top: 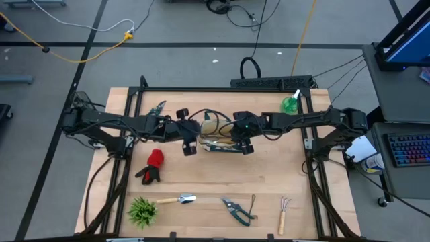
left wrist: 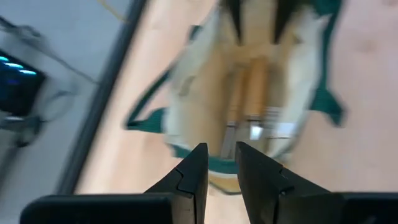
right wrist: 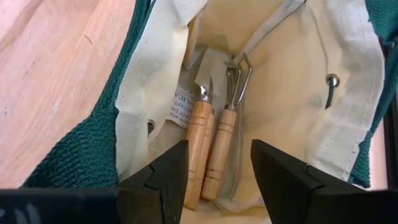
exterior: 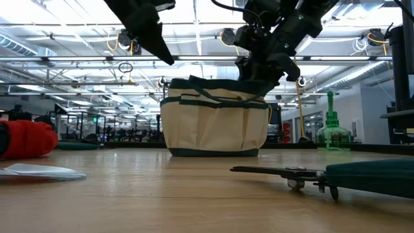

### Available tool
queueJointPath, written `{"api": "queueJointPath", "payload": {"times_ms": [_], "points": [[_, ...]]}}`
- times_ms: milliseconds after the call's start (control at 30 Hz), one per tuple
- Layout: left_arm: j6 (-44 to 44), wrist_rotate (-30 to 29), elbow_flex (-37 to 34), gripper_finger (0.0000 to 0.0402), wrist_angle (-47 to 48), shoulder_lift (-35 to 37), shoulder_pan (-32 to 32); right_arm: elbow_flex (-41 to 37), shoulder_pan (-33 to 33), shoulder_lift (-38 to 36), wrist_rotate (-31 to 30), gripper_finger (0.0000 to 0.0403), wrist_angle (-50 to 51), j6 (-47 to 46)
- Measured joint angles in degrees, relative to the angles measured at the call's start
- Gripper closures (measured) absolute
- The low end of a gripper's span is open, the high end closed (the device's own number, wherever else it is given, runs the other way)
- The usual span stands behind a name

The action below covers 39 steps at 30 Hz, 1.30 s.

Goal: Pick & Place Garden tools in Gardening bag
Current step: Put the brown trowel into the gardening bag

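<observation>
Green-handled pruners (exterior: 323, 175) lie nearest on the wooden surface (exterior: 194, 200), with a silver trowel blade (exterior: 39, 171) and red-and-black glove (exterior: 22, 139) off to the side, all still outside the bag. From above, a small wooden-handled fork (top: 284, 214) sits along the same front row far from a spiky green tuft plant (top: 142, 210).

Mid-surface: cream canvas tote with dark green trim (exterior: 215, 123), upright, mouth open. Three wooden-handled tools (right wrist: 210, 149) already lie side by side on its floor.

Right gripper (right wrist: 217, 171) is just above the bag mouth, fingers apart, empty. Looks like a drop just completed, as a judgement. Left gripper (left wrist: 221, 171) hovers beside the bag, fingers a narrow gap apart, nothing between them.

Next step: go for a front-row tool with the left arm. Grab handles mid-length, not blades.

Farthest back: green spray bottle (top: 290, 103) and another pair of pruners (top: 158, 107).
</observation>
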State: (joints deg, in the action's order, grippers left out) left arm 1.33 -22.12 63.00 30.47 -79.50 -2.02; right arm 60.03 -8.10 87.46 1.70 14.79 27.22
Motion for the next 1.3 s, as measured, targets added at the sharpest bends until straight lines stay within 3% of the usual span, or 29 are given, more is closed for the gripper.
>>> {"api": "queueJointPath", "payload": {"times_ms": [233, 700, 1033, 1300], "points": [[-5.3, 10.9, 0.0, 0.0314, 3.3, 0.0, -0.3, 0.0, 1.8, -2.4, 0.0, 0.0238, 0.1, -0.6], [-18.9, 11.7, 0.0, 0.0314, 5.9, 0.0, -9.0, 0.1, 5.5, -8.1, -0.1, 0.0243, 0.1, -1.1], [-34.8, 11.9, 0.0, 0.0314, 6.3, -0.8, -17.5, 0.1, 5.6, -8.1, -0.1, 0.0243, 0.1, -0.5], [-46.7, 17.2, 0.0, 0.0314, 6.3, -4.6, -22.6, 0.1, 5.6, -8.1, -0.1, 0.0243, -0.4, 2.4]]}}
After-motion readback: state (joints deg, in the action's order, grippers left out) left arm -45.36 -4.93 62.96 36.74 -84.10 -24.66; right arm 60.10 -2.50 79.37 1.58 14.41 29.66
